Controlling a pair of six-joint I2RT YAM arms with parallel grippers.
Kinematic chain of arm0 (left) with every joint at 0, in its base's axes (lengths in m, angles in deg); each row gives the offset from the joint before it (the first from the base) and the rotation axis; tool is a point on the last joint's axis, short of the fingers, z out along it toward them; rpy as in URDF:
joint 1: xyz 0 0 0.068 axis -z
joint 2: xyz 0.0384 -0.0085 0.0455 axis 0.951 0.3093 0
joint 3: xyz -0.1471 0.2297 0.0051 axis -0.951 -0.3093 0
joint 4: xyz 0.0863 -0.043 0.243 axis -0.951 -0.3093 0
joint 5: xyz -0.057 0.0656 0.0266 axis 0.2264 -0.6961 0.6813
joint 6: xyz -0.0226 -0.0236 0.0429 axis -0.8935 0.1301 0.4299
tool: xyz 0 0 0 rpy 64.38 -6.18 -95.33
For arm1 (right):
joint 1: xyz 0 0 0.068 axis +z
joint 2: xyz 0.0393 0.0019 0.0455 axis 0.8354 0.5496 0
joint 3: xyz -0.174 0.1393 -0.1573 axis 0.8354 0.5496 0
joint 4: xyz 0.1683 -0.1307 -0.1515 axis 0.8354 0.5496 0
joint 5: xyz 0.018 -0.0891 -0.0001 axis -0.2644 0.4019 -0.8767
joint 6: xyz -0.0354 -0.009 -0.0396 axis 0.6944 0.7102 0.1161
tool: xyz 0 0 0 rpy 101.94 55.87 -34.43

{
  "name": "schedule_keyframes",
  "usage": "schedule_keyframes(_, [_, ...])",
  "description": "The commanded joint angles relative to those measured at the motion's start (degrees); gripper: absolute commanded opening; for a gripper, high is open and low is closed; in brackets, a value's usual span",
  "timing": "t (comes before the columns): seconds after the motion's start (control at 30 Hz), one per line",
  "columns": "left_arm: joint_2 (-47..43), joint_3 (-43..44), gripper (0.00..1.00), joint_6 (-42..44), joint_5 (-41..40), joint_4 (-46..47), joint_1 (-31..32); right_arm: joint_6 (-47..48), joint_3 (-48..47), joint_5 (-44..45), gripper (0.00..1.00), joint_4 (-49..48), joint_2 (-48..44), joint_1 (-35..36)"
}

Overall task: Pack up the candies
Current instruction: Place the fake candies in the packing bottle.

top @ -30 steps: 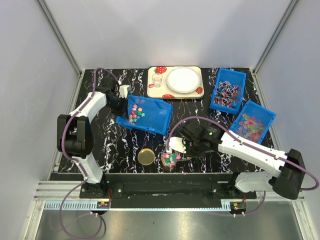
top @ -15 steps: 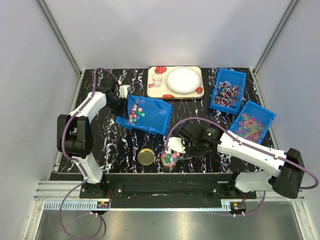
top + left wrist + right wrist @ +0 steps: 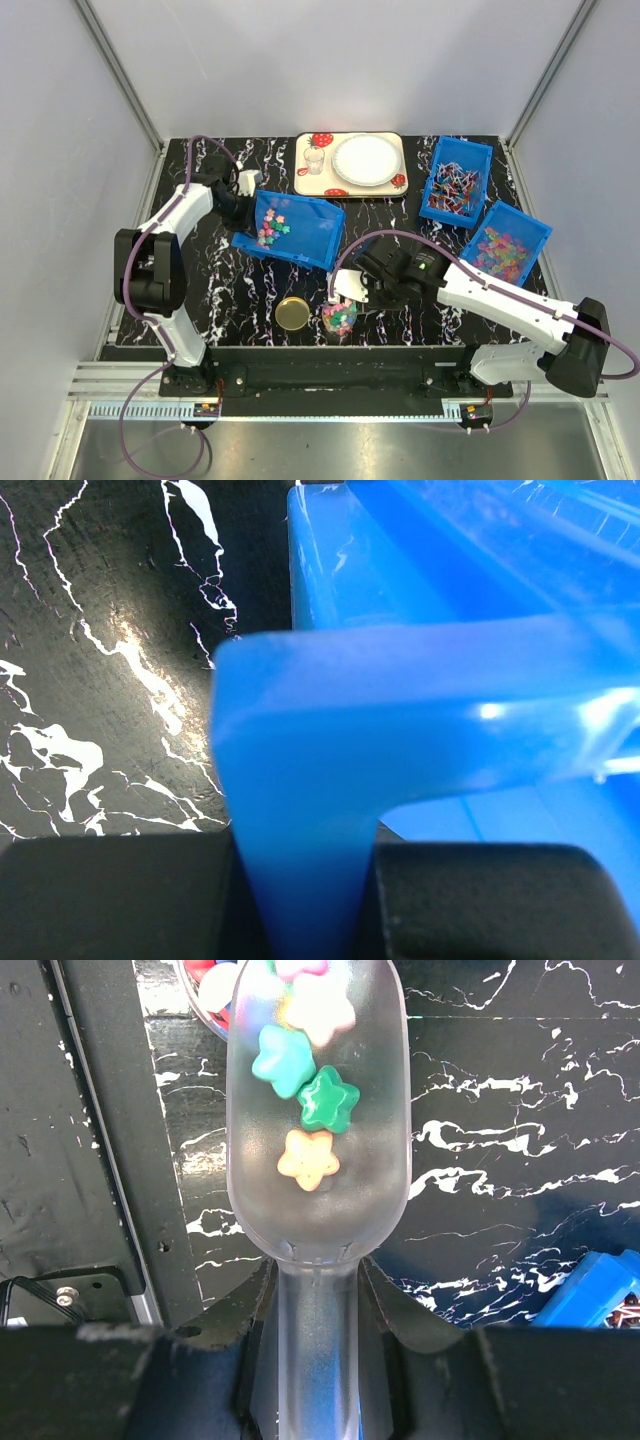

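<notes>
Candies, small opaque stars in teal, green, orange and pink, lie in the bowl of the translucent plastic scoop that your right end effector carries. Its fingers are closed tight on the scoop's handle, one on each side. In the right wrist view the scoop's tip is over the mouth of the small clear glass jar, which already has red, white and blue pieces inside.

From the top view you can see that jar standing near the front edge of the black white-veined marble counter, with the right end effector just behind it. A round gold lid lies flat just to the jar's left, not touching it.

Your left end effector is clamped on the rim of the blue plastic bin; the rim's corner is wedged between the two black fingers. In the top view this bin looks tilted, and a small cluster of the same candies sits inside it near the left end effector.
</notes>
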Motion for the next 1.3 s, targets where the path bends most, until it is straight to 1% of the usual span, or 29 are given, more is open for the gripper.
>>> schedule_keyframes(0.0, [-3.2, 2.1, 0.00, -0.2, 3.0, 2.5, 0.0, -0.7, -0.1, -0.3, 0.00, -0.5, -1.6, 0.6])
schedule_keyframes(0.37, [-3.5, 2.2, 0.00, -0.2, 2.8, 2.3, 0.0, -1.4, 2.0, 0.1, 0.00, 0.8, -1.5, 0.7])
schedule_keyframes(0.7, [-3.5, 2.2, 0.00, -0.2, 2.8, 2.3, -0.1, -1.1, 5.3, 1.6, 0.00, -0.3, -6.1, 0.8])
schedule_keyframes(1.03, [-3.5, 2.2, 0.00, -0.2, 2.6, 2.3, 0.0, -1.4, 4.2, 1.7, 0.00, 1.1, -9.4, 0.7])
schedule_keyframes(1.13, [-3.2, 2.2, 0.00, -0.3, 2.7, 2.3, 0.0, -1.6, 3.4, -0.1, 0.00, 0.7, -9.6, 0.7])
schedule_keyframes(1.27, [-3.1, 2.4, 0.00, -0.2, 2.6, 2.2, 0.0, -1.4, 2.1, -2.6, 0.00, -0.5, -7.7, 0.7])
